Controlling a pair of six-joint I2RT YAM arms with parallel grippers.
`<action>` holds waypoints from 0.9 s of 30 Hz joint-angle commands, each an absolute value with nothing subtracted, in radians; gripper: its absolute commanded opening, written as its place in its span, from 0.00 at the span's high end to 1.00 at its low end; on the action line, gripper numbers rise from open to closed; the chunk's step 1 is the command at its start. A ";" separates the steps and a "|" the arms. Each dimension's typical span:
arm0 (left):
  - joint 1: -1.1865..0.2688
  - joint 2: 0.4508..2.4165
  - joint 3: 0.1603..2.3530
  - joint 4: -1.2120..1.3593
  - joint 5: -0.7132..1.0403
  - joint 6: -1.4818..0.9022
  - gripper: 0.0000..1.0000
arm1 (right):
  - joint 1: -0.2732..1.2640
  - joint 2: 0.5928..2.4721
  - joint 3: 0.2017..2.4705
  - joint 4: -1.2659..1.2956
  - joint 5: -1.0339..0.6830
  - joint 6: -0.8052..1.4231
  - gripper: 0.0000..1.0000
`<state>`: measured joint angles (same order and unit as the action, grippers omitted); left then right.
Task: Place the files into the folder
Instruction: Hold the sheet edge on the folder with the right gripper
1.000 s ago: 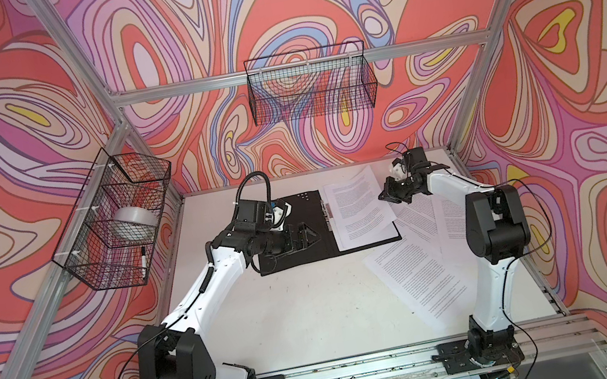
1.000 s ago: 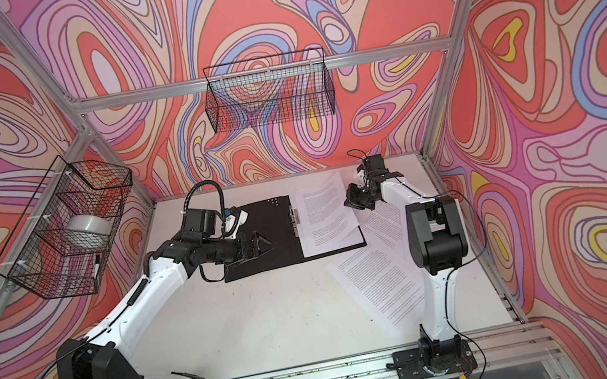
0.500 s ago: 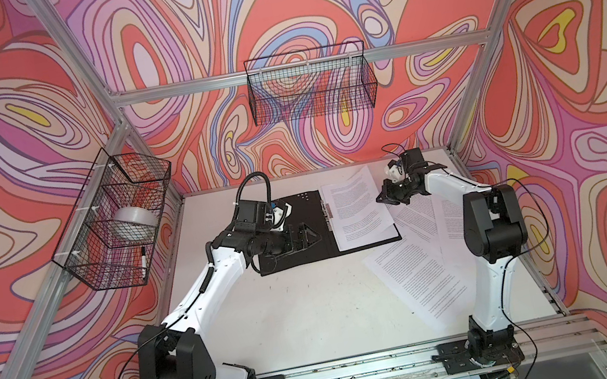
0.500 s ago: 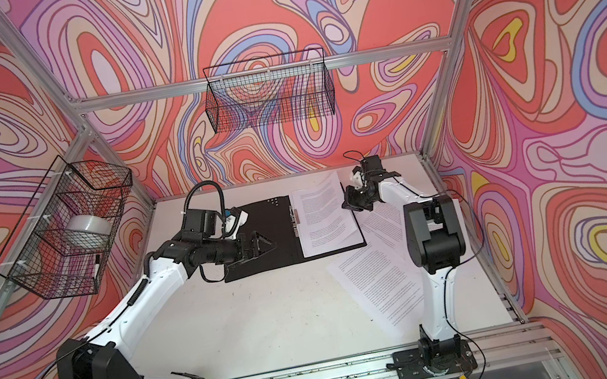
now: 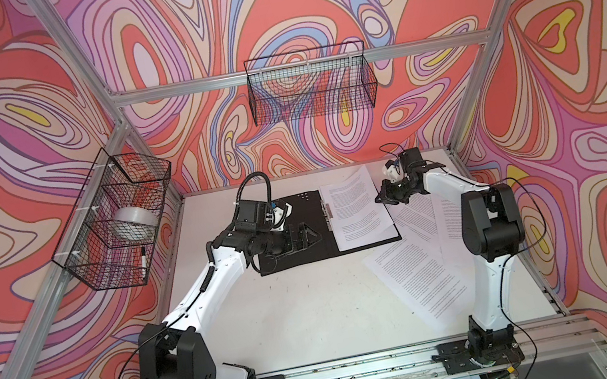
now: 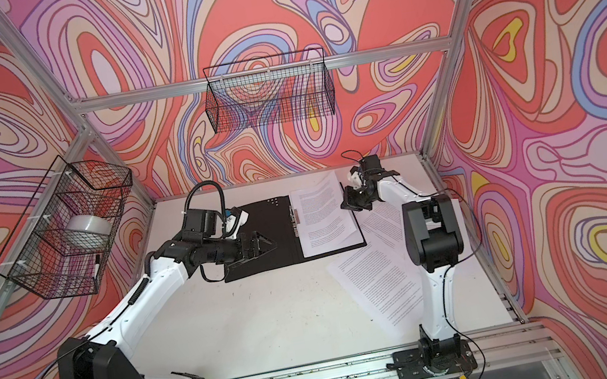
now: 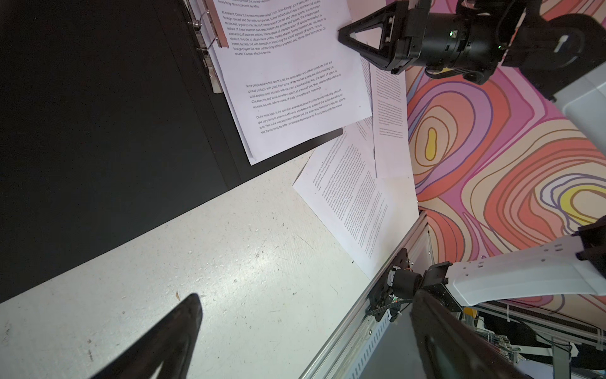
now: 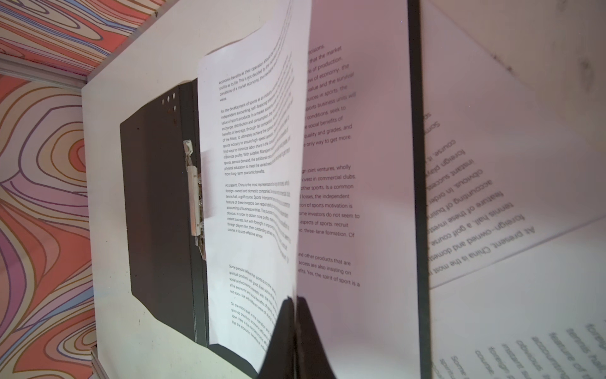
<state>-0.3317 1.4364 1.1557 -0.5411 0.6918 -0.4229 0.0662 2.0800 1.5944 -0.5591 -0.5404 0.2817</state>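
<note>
The folder (image 5: 325, 249) (image 6: 276, 214) lies open at the back of the table, black inside faces up. A printed white sheet (image 5: 355, 206) (image 6: 323, 216) of the files rests over its right half. My right gripper (image 5: 381, 198) (image 8: 293, 300) is shut on that sheet's (image 8: 255, 164) outer edge and holds it raised above another sheet lying in the folder (image 8: 154, 197). More sheets (image 5: 414, 276) (image 6: 381, 282) lie loose on the table to the right. Over the folder's left half my left gripper (image 5: 310, 235) (image 7: 305, 297) stands open with nothing between its fingers.
A metal clip (image 8: 195, 197) runs along the folder's spine. One wire basket (image 5: 119, 231) holding a tape roll hangs on the left wall and a second one (image 5: 310, 84) on the back wall. An aluminium rail (image 5: 346, 368) borders the table's front.
My right gripper has moved left toward the folder with the sheet's edge in it, and the sheet now lies further over the folder. The left arm has not moved.
</note>
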 commanded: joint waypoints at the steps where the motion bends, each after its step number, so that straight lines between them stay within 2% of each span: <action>1: -0.324 1.448 1.146 -0.527 0.705 -0.421 0.00 | 0.071 2.101 1.617 -0.583 -0.555 0.251 1.00; 27: -0.324 1.459 1.146 -0.526 0.708 -0.422 0.00 | 0.073 2.115 1.635 -0.624 -0.568 0.202 1.00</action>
